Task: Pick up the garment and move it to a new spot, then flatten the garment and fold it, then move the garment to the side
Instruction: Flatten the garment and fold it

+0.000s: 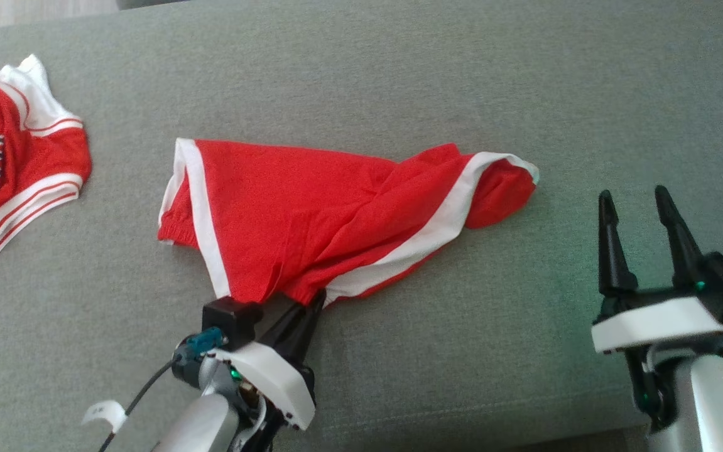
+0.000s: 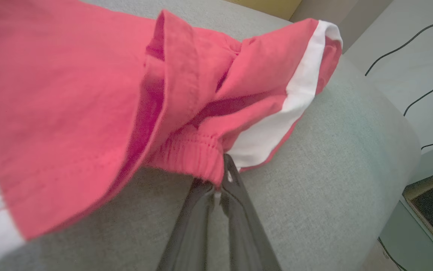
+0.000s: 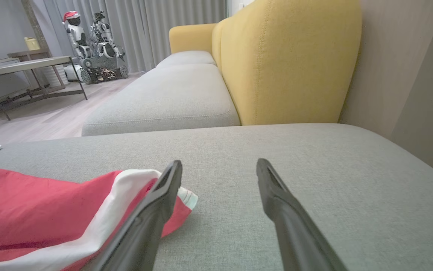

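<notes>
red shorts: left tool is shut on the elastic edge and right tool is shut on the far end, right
No: the right tool is open and holds nothing, as the right wrist view shows. The left tool is shut on the elastic edge of the red shorts.

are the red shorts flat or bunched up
Bunched up: the red shorts lie twisted, with folds across the middle, and the left gripper pinches their near edge.

Soft even daylight, slight close-range blur.
</notes>
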You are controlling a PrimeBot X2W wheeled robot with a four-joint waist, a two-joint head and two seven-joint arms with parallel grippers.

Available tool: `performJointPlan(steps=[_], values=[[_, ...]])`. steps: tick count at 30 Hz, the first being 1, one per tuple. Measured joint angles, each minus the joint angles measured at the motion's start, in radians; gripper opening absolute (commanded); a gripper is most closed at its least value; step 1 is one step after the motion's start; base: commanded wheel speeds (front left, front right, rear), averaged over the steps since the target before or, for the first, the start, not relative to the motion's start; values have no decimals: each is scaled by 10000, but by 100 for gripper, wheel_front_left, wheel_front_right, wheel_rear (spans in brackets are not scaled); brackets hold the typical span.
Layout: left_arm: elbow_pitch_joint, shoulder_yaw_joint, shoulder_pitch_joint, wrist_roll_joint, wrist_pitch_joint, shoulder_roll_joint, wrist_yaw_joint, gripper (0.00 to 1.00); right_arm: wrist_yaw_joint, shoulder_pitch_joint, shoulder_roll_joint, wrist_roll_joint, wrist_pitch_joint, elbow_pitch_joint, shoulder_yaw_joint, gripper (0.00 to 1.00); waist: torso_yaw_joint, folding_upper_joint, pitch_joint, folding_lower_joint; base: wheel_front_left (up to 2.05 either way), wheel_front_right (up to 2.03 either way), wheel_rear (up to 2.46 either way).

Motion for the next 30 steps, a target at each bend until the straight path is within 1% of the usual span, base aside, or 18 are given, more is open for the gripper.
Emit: performJointPlan(steps=[6,9,11,17,24,25,27,28,30], values=[[73,-13,-314,2,-174,6,0,0,0,-963,-2,46,15,1120,278,100,301,0,137,0,0,0,0],[125,-42,-398,2,-228,-2,-2,0,0,-1426,-6,169,127,1822,341,100,490,0,223,0,0,0,0],[142,-69,-453,2,-263,-8,-2,0,0,-1641,-8,186,385,2324,374,100,609,0,290,0,0,0,0],[303,-180,-685,2,-435,-36,-12,0,0,-1895,-10,199,1137,3442,401,100,891,0,509,0,0,0,0],[437,-265,-769,0,-589,-46,-12,0,0,-2105,-12,364,1588,4217,560,100,976,0,659,0,0,0,0],[449,-267,-783,0,-594,-46,-12,0,0,-2130,-13,383,1597,4297,560,66,976,0,672,0,0,0,0],[464,-270,-823,-2,-598,-42,-12,0,0,-2222,-19,525,1597,4405,558,7,979,0,682,0,0,0,0],[468,-270,-854,-21,-608,-33,-12,0,0,-2266,-29,560,1597,4433,550,0,985,0,681,0,0,0,0],[462,-276,-920,-44,-575,2,-13,0,0,-2260,-21,656,1432,4431,537,0,997,0,658,0,0,0,0]])
